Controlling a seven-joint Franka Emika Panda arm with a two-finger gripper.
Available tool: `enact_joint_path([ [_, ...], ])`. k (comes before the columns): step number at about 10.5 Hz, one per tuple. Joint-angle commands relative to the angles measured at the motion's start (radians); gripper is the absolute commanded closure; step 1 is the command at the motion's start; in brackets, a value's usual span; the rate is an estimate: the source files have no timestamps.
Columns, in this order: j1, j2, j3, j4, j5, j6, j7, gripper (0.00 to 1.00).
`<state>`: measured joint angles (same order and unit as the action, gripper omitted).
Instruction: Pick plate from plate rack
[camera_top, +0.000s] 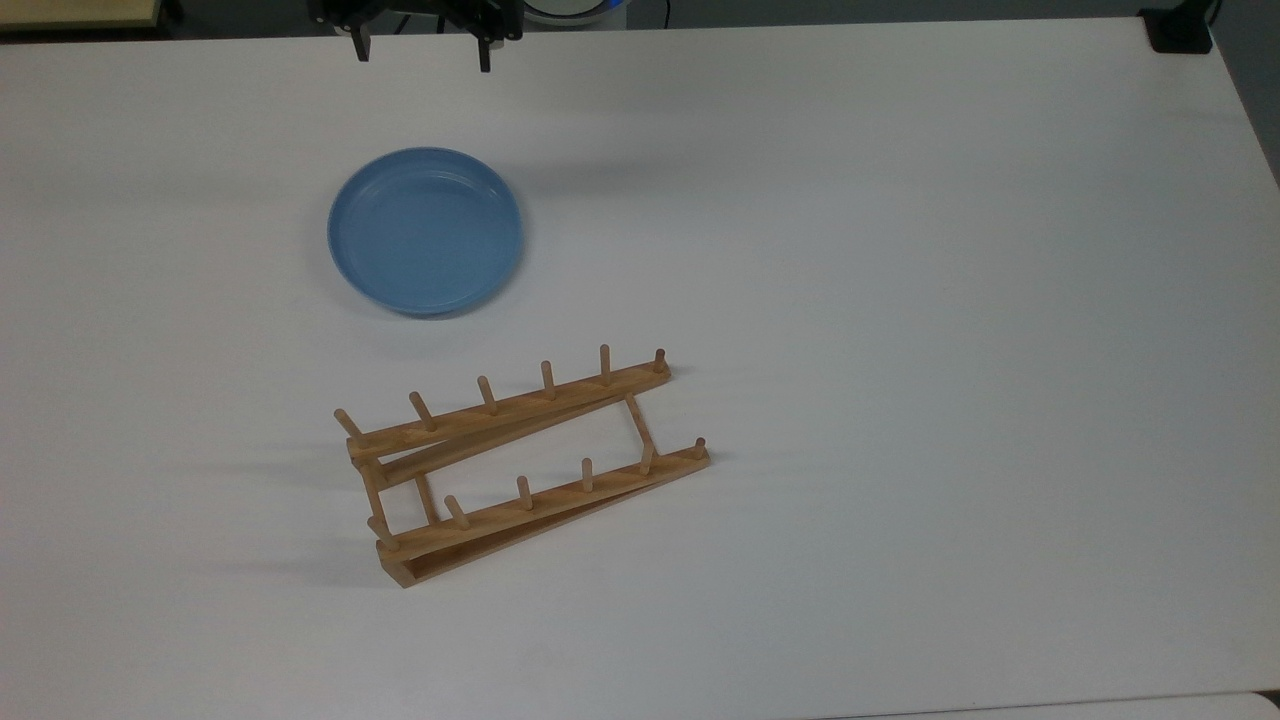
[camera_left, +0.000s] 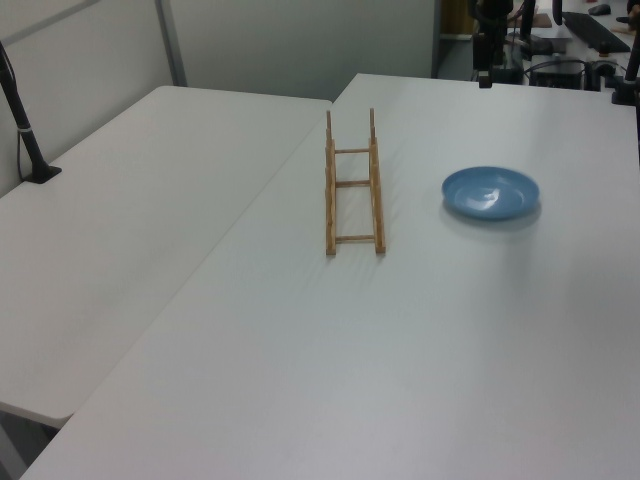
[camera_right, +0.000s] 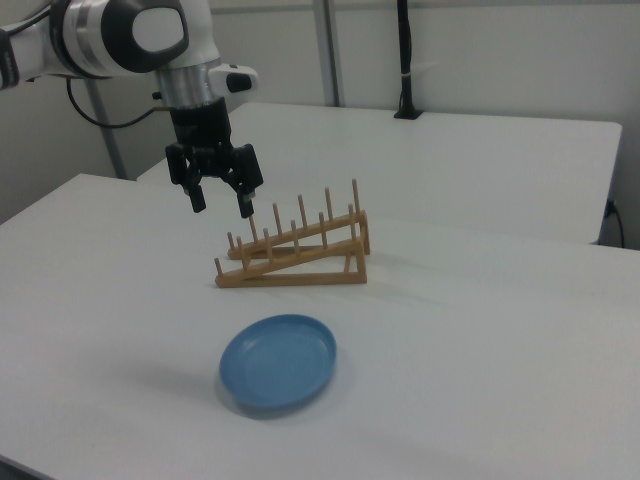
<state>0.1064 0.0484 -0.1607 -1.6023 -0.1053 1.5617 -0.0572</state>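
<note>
The light-blue plate (camera_top: 425, 231) lies flat on the white table, apart from the rack; it also shows as plate (camera_left: 490, 192) and plate (camera_right: 278, 361). The wooden plate rack (camera_top: 520, 465) stands with nothing between its pegs, seen too as plate rack (camera_left: 352, 188) and plate rack (camera_right: 295, 250). My gripper (camera_top: 420, 50) hangs open at the top view's upper edge, above and beyond the plate, holding nothing. In the right view the gripper (camera_right: 220, 204) hovers high over the table, left of the rack. In the left view the gripper (camera_left: 486, 78) is at the far top.
A second white table (camera_left: 130, 230) adjoins on the left view's left, with a black post (camera_left: 25, 130) at its edge. A black clamp (camera_top: 1180, 30) sits at the top view's upper right corner.
</note>
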Motion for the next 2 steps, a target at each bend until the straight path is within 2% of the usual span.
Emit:
enact_joint_path([
  [1,0.003,0.002,-0.005,-0.002,-0.005,-0.008,0.036,0.00],
  [2,0.003,0.002,-0.005,-0.001,-0.005,-0.006,0.036,0.00],
])
